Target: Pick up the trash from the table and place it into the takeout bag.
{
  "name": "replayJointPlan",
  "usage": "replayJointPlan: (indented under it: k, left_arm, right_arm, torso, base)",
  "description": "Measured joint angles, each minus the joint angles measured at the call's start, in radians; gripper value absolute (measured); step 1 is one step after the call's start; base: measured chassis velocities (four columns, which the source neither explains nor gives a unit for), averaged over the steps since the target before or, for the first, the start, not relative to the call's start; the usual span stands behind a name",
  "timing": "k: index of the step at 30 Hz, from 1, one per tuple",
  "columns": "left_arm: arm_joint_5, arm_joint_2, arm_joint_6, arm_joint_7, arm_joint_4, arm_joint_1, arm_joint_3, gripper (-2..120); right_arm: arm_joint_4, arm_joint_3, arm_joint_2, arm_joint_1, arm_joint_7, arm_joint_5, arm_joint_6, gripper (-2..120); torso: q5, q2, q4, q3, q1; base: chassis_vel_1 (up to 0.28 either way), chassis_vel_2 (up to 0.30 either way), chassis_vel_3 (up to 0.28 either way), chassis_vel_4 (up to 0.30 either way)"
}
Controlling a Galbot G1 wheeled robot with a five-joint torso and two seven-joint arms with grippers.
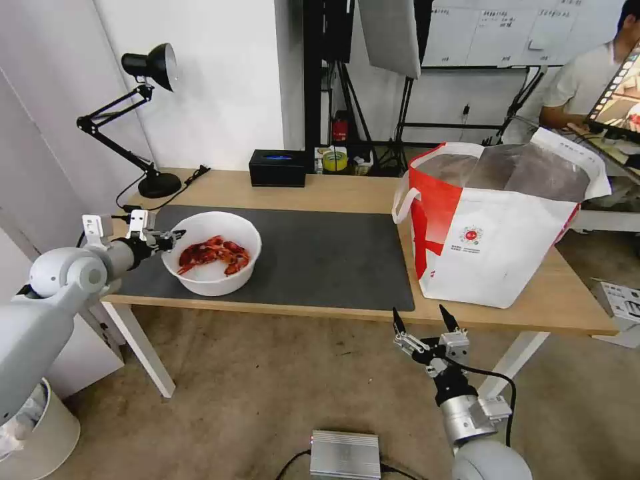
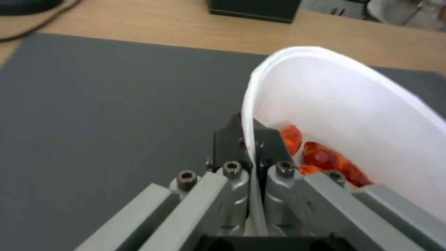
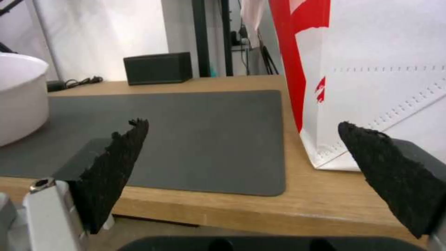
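A: Where is the left gripper point(image 1: 175, 238)?

B: At the near-left rim of the white round bowl point(image 1: 212, 252). In the left wrist view its black fingertips point(image 2: 228, 139) pinch the bowl's thin wall point(image 2: 253, 146), one outside and one inside.

A: And what lies inside, relative to those tips?

B: The red shells point(image 1: 215, 254) lie just past the inner fingertip, low in the bowl. The bowl sits on the dark grey mat point(image 1: 320, 257), which spreads out beyond the gripper.

A: The right gripper point(image 1: 423, 319)?

B: It hovers just in front of the table's point(image 1: 347, 193) front edge, pointing forward, fingers spread wide with nothing between them.

A: And the takeout bag point(image 1: 497, 227)?

B: Upright on the bare wood just beyond and to the right of that gripper, foil mouth open, well apart from the bowl.
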Motion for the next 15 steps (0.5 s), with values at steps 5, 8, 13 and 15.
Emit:
replayJointPlan:
  k: [5,8,13,15]
  left_arm:
    - [-0.073,-0.011,0.008,-0.058,-0.052,0.005,-0.002,0]
    - [-0.099,-0.017,0.01,-0.083,-0.071,0.005,-0.004,0]
    - [-0.153,-0.023,0.012,-0.134,-0.116,0.001,-0.005,0]
    - [-0.181,-0.023,0.012,-0.156,-0.148,-0.005,-0.005,0]
  right_arm:
    - [0.0,0.0,0.0,0.0,0.0,0.0,0.0,100]
    - [0.0,0.0,0.0,0.0,0.0,0.0,0.0,100]
    - [0.0,0.0,0.0,0.0,0.0,0.0,0.0,100]
    - [0.0,0.0,0.0,0.0,0.0,0.0,0.0,100]
  torso:
    - [0.0,0.0,0.0,0.0,0.0]
    - [0.0,0.0,0.0,0.0,0.0]
    - [0.0,0.0,0.0,0.0,0.0]
    - [0.0,0.0,0.0,0.0,0.0]
  base:
    - [0.0,0.0,0.0,0.0]
    - [0.0,0.0,0.0,0.0]
    - [0.0,0.0,0.0,0.0]
    - [0.0,0.0,0.0,0.0]
